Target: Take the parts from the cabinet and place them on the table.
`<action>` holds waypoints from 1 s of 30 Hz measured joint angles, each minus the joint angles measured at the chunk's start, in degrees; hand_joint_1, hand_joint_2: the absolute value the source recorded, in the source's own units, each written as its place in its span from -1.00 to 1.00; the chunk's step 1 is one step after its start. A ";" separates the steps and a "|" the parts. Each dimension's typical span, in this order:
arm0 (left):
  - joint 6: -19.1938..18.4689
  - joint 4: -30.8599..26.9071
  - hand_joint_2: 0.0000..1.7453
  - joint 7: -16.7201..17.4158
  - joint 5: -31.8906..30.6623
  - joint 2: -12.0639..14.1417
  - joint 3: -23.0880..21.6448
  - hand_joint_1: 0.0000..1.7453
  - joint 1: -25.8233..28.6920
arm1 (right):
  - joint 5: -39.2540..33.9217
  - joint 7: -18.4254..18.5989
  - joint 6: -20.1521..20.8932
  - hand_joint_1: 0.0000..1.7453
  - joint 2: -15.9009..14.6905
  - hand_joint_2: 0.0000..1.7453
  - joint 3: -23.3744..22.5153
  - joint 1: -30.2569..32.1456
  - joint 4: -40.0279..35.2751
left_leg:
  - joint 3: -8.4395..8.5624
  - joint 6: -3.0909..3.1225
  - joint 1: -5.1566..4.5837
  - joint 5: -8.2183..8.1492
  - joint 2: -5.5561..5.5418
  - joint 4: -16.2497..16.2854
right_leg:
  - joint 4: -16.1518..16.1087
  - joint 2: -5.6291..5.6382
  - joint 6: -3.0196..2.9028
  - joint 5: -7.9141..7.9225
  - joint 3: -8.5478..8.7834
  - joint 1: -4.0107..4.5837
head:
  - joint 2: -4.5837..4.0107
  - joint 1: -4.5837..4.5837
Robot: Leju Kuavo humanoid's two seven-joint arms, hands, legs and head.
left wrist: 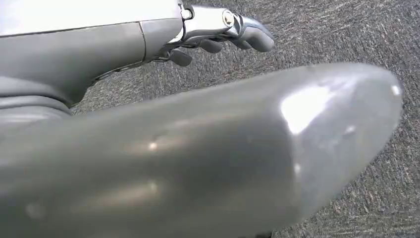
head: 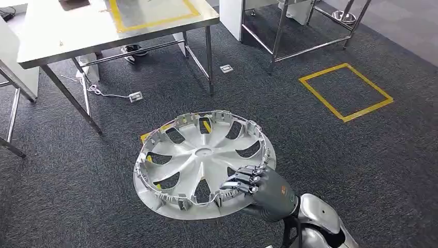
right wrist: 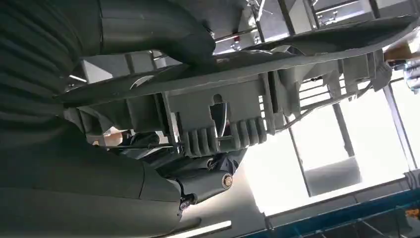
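Observation:
A silver wheel cover (head: 199,160) with several spokes hangs level above the carpet, inner side up. My right hand (head: 261,188) grips its near right rim, fingers (head: 243,181) curled over the edge. In the right wrist view the cover's rim and clips (right wrist: 223,114) run across the frame, with my right hand (right wrist: 148,124) closed around them. The steel table (head: 62,36) stands at the upper left, marked with a yellow tape rectangle (head: 155,15). My left hand (left wrist: 218,29) hangs over the carpet, fingers open and holding nothing.
A second steel frame table (head: 289,36) stands at the upper right. A yellow tape square (head: 345,91) marks the carpet on the right. A white cable and plug (head: 131,96) lie on the floor under the near table.

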 joint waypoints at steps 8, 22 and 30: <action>-0.24 0.00 -1.00 0.02 0.20 0.04 0.07 -1.00 0.00 | 0.22 0.15 -0.02 1.00 0.18 1.00 0.00 0.01 0.00 | -0.01 0.01 0.00 -0.01 0.00 0.00 | 0.00 0.00 0.00 0.00 -0.01 0.00 | 0.02 0.00; -1.01 -0.07 -1.00 -0.66 1.01 -0.04 0.22 -1.00 -0.09 | 0.48 -0.35 0.98 1.00 0.37 1.00 -0.07 -1.34 0.07 | 0.70 0.03 1.94 -0.05 -0.07 -0.40 | 5.93 0.05 3.23 -1.48 -2.18 -1.91 | 0.02 0.28; -1.07 -0.11 -1.00 -1.01 1.33 0.22 1.05 -1.00 -0.16 | -0.02 -0.46 1.14 1.00 0.39 1.00 -0.07 -2.69 0.28 | -0.85 -2.53 1.91 -2.75 1.11 3.00 | 1.19 0.28 -0.42 -1.29 0.03 -1.59 | 0.02 0.02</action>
